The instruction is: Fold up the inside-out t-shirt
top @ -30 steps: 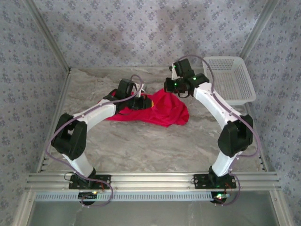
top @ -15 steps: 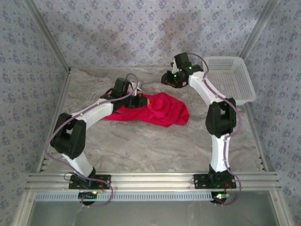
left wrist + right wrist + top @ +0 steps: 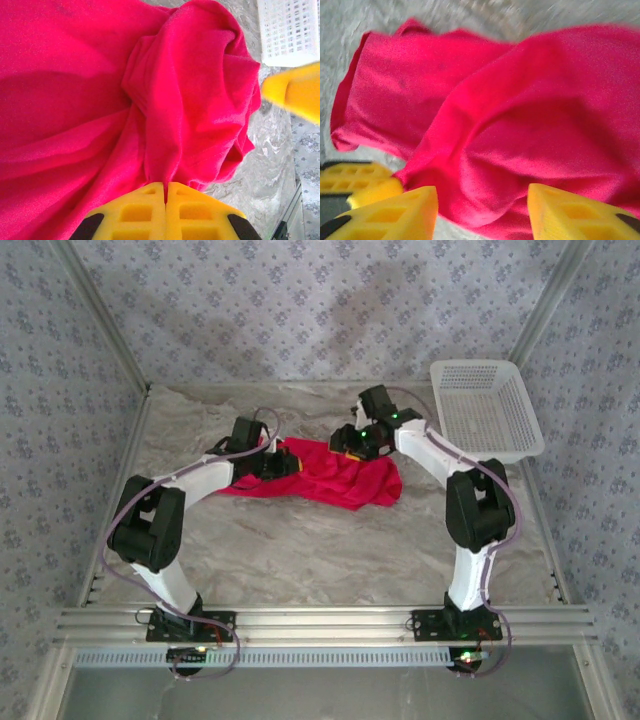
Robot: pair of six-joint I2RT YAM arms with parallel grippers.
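Crumpled red t-shirt [image 3: 345,478] on the worktop [image 3: 300,550]: left pincer [image 3: 165,192] clamped on a fold, right pincer [image 3: 482,210] apart just over it, contact unclear; white basket [image 3: 486,410] far right, apart.

One red t-shirt [image 3: 345,478], the sole garment, and one marbled table [image 3: 330,550]. Two white-and-black arms, the left arm [image 3: 200,480] and the right arm [image 3: 440,455], with two grippers, the left gripper [image 3: 287,462] and the right gripper [image 3: 340,440], one to each arm; two yellow fingers [image 3: 395,210] per gripper, four in all. One white mesh basket [image 3: 485,410], three patterned walls [image 3: 300,310], and two black base mounts [image 3: 190,625], one under each arm.
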